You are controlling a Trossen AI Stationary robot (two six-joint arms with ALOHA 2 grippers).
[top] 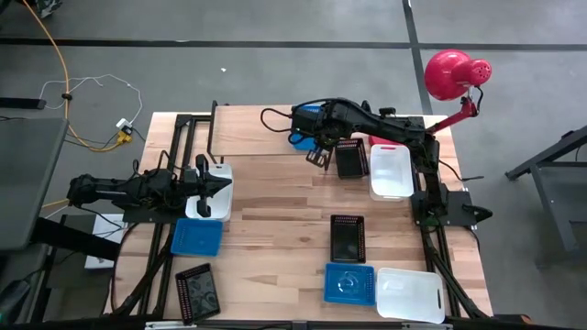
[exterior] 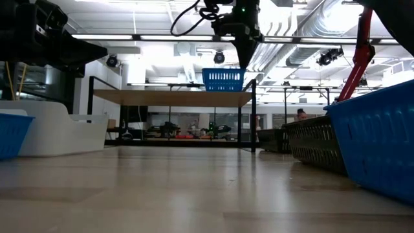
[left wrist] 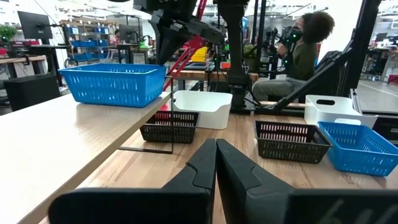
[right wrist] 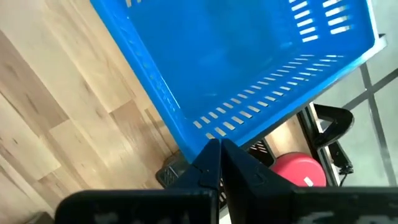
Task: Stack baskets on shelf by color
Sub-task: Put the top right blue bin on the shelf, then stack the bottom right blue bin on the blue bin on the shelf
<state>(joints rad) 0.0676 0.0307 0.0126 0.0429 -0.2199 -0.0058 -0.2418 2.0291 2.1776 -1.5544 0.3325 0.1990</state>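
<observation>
So on the left side, the left end effector (top: pixel 223 182) hangs over a white basket (top: pixel 209 190) near the worktop's (top: pixel 275 229) left edge. Its two fingers are pressed together and hold nothing. Just below that white basket lies a blue basket (top: pixel 196 237), and a black basket (top: pixel 197 292) sits near the front left corner.

At the back of the worktop stands the shelf (top: pixel 257 134) with its light wood top. One blue basket (top: pixel 303 126) sits on its right end. The right end effector (top: pixel 318 157) is just in front of that blue basket, with its fingers closed tight on the basket's wall. In the right wrist view the fingertips sit right at the blue basket's slotted wall.

Next to the shelf, a black basket (top: pixel 351 158) and a white basket (top: pixel 391 170) lie side by side. Another black basket (top: pixel 347 237) sits in the middle of the worktop. Near the front edge, a blue basket (top: pixel 349 283) and a white basket (top: pixel 410 293) lie next to each other. A red lamp (top: pixel 452 73) sticks out past the back right corner.
</observation>
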